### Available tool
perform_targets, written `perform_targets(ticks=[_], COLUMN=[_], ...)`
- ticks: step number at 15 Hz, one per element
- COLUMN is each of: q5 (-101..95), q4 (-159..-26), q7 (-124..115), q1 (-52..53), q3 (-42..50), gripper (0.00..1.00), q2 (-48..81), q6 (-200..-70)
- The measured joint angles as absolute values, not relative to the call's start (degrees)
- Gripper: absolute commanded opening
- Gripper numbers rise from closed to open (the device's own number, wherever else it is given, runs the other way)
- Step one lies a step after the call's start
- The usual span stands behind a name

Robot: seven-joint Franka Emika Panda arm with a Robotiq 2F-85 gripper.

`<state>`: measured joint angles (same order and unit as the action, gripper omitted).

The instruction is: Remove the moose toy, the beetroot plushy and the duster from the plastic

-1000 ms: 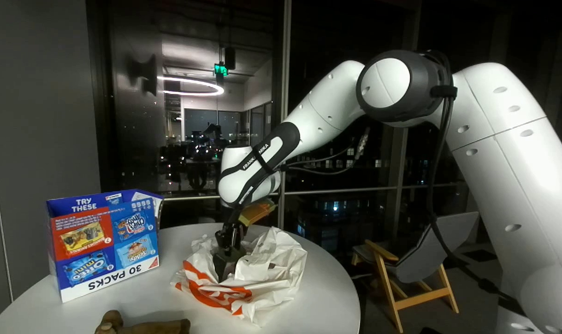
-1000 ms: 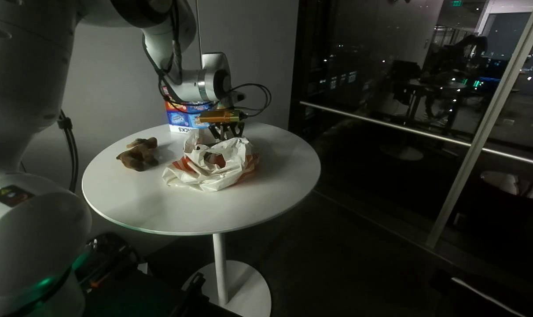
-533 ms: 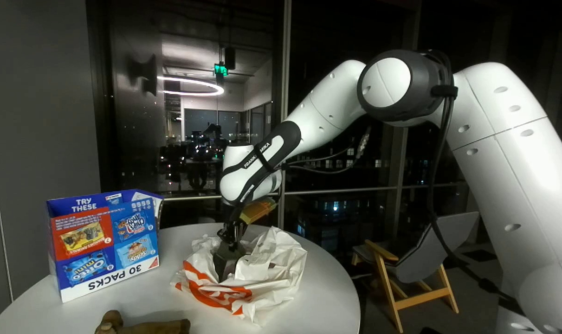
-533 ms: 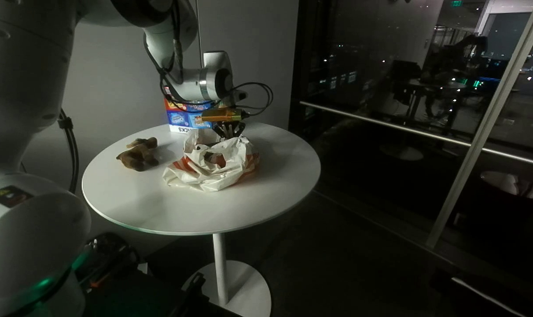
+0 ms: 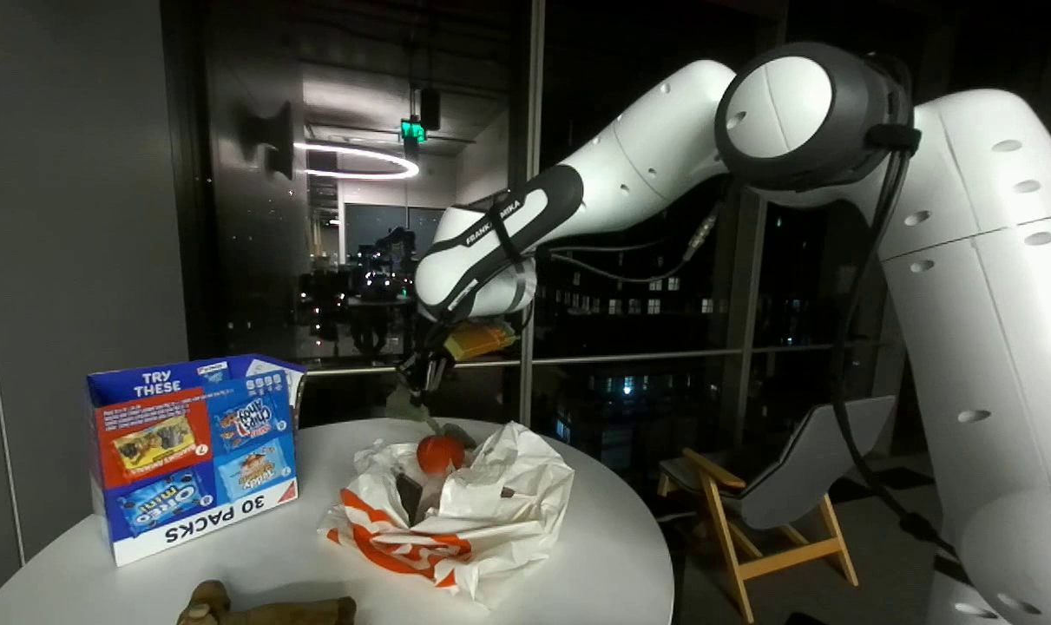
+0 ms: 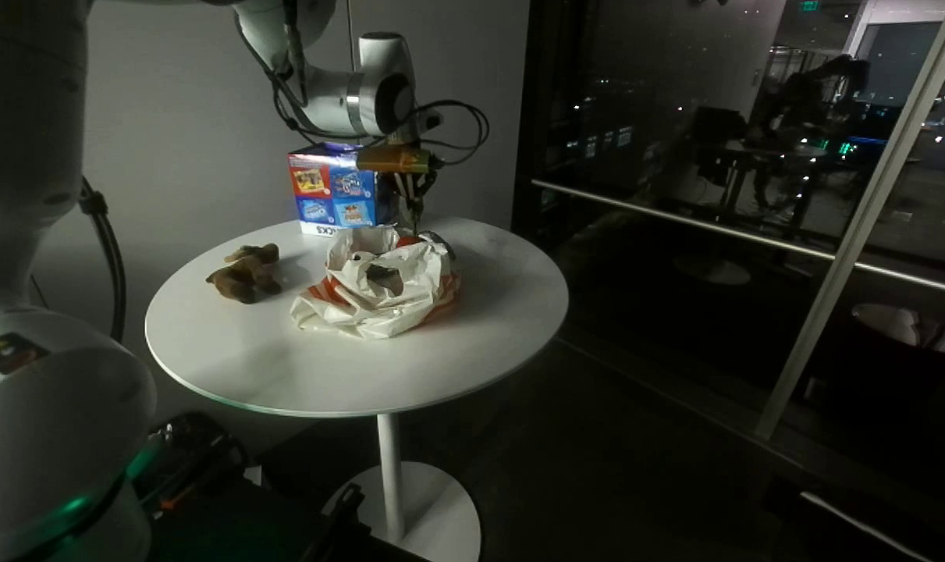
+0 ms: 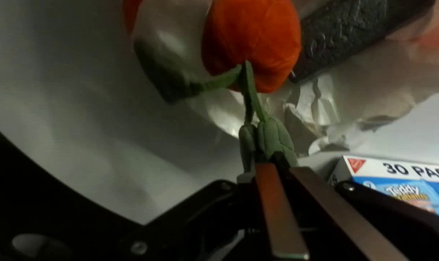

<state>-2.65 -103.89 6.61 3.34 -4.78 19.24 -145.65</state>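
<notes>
The bag (image 5: 516, 521) is thin, crinkled plastic with a sheen. At its mouth, the beetroot plushy (image 7: 253, 40) looks like velvety cloth, its leaves (image 7: 273, 139) matt fabric. Inside the bag, the duster (image 7: 350, 32) is matt with moulded lettering. Near the bag, the moose toy (image 6: 246, 277) is matt plush, the box (image 5: 195, 460) smooth printed card; beneath the bag, the tabletop (image 6: 347, 375) looks smooth.

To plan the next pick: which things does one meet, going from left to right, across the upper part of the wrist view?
Ungripped green leaf, round red body of the beetroot plushy, dark duster.
</notes>
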Motion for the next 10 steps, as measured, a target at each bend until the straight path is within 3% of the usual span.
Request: perform_targets(ticks=[10], q5=[18.5], q4=[-107.1], q7=[29.9], q1=[3.6], q3=[-14.6], gripper=[0.07], q2=[5.0], q6=[-147.2])
